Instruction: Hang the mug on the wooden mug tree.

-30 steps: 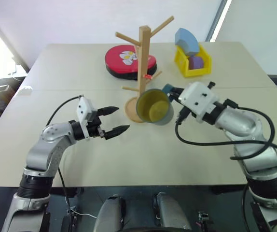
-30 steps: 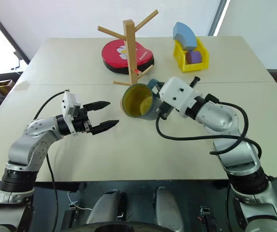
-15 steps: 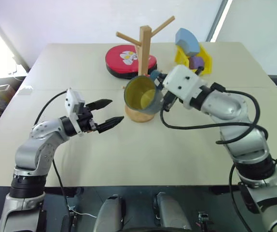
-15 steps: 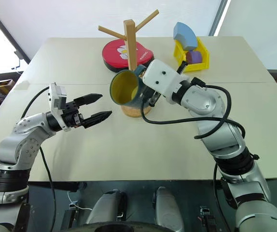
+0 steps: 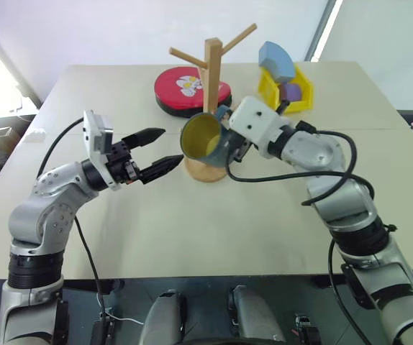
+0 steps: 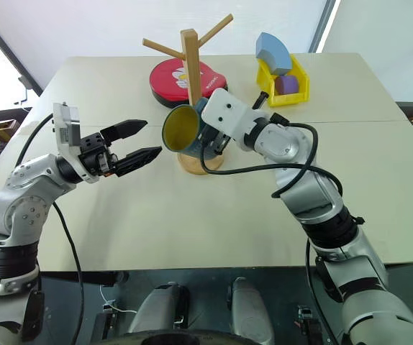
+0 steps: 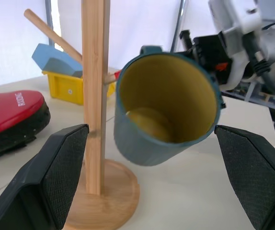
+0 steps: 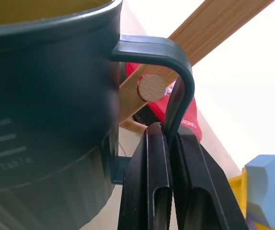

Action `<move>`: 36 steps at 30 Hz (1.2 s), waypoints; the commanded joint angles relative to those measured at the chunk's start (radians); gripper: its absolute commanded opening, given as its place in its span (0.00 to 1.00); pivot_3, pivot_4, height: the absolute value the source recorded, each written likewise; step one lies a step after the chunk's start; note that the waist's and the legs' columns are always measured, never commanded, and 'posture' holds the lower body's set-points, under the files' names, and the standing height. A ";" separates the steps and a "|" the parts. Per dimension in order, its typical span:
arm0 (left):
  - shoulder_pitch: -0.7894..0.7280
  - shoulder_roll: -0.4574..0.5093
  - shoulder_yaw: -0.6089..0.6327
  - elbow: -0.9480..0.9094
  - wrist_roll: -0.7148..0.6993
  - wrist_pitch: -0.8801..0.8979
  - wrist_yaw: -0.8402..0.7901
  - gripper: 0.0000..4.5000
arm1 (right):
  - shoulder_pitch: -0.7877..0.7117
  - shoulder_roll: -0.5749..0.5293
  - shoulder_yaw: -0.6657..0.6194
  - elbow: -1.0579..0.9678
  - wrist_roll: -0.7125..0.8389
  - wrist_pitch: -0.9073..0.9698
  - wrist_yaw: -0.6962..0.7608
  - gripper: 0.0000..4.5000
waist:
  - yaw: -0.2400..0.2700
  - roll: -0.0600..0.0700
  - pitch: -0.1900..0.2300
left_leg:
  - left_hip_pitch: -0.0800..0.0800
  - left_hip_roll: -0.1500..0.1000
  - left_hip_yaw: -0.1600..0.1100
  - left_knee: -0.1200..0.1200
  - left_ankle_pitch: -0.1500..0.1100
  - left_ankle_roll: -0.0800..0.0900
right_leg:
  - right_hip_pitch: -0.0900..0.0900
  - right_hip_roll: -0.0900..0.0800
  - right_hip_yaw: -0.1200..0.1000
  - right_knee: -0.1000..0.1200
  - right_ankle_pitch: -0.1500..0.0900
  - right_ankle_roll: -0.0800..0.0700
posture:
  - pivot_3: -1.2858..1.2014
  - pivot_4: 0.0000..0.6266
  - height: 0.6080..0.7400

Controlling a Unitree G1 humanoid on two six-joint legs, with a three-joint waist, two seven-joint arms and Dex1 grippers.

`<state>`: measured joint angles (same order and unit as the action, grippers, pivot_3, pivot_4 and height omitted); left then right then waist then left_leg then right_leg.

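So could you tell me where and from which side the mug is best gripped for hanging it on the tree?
By its handle, as the right tool grips it now: shut on the outer bar from the side away from the mug's body. That leaves the loop open, and the wooden mug tree's peg tip already shows through it. The left tool is open and apart.

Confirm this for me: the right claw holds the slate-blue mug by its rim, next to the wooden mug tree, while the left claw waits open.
Not by its rim. The right claw is shut on the handle of the mug, as the right wrist view shows, with a peg end seen through the handle loop. The rest holds: the mug is next to the wooden mug tree, and the left claw waits open.
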<state>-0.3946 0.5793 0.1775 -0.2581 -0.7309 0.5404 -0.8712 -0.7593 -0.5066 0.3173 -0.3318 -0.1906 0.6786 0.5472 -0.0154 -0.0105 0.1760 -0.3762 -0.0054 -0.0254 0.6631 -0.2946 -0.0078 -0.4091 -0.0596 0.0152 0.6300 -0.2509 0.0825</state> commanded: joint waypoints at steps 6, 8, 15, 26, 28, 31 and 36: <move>0.004 0.007 0.024 -0.060 -0.025 -0.001 0.018 1.00 | -0.049 0.028 0.004 0.038 -0.042 -0.020 -0.007 0.07 | 0.001 0.000 0.000 | 0.000 0.000 0.000 0.000 0.000 0.000 | 0.000 0.000 0.000 0.000 0.000 0.000 | 0.52 0.24 0.96; 0.008 0.008 0.025 -0.064 -0.027 -0.002 0.022 1.00 | -0.049 0.026 0.000 0.042 -0.050 -0.034 -0.011 0.21 | 0.001 0.000 0.000 | 0.000 0.000 0.000 0.000 0.000 0.000 | 0.000 0.000 0.000 0.000 0.000 0.000 | 0.52 0.24 0.96; 0.007 0.007 0.022 -0.054 -0.022 -0.008 0.030 1.00 | -0.024 -0.040 -0.099 -0.040 0.001 -0.044 0.046 0.54 | 0.004 0.000 0.000 | 0.000 0.000 0.000 0.000 0.000 0.000 | 0.000 0.000 0.000 0.000 0.000 0.000 | 0.52 0.24 0.96; 0.069 -0.006 0.059 0.133 0.114 -0.100 0.135 1.00 | 0.381 -0.082 -0.529 -0.136 0.341 -0.135 0.177 0.54 | 0.004 -0.001 0.000 | 0.001 0.000 -0.001 -0.001 0.000 0.001 | 0.002 0.000 -0.001 -0.002 0.000 0.000 | 0.52 0.24 0.96; 0.093 -0.018 0.066 0.195 0.165 -0.143 0.166 1.00 | 0.469 -0.021 -0.583 -0.099 0.389 -0.170 0.149 0.54 | 0.001 -0.001 0.000 | 0.001 0.000 0.000 -0.001 0.000 0.001 | 0.001 0.000 0.000 -0.001 0.000 0.000 | 0.52 0.24 0.96; 0.123 -0.049 0.078 0.279 0.241 -0.227 0.234 1.00 | 0.559 0.064 -0.634 -0.015 0.430 -0.242 0.101 0.54 | 0.002 -0.001 0.000 | 0.002 0.001 0.000 -0.001 0.000 0.000 | 0.002 0.001 0.000 0.000 0.000 0.000 | 0.52 0.24 0.96; 0.173 -0.081 0.078 0.336 0.308 -0.308 0.285 1.00 | 0.613 0.123 -0.643 0.111 0.445 -0.369 0.066 0.54 | 0.002 -0.001 0.000 | 0.002 0.001 0.000 0.000 0.000 0.000 | 0.001 0.000 0.001 0.000 0.000 0.000 | 0.52 0.24 0.96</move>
<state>-0.2265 0.4971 0.2274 0.0855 -0.4420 0.2773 -0.5993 -0.1471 -0.3907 -0.3058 -0.2287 0.2388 0.3660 0.6233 -0.0129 -0.0116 0.1760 -0.3741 -0.0047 -0.0251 0.6626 -0.2948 -0.0076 -0.4076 -0.0600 0.0158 0.6300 -0.2508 0.0827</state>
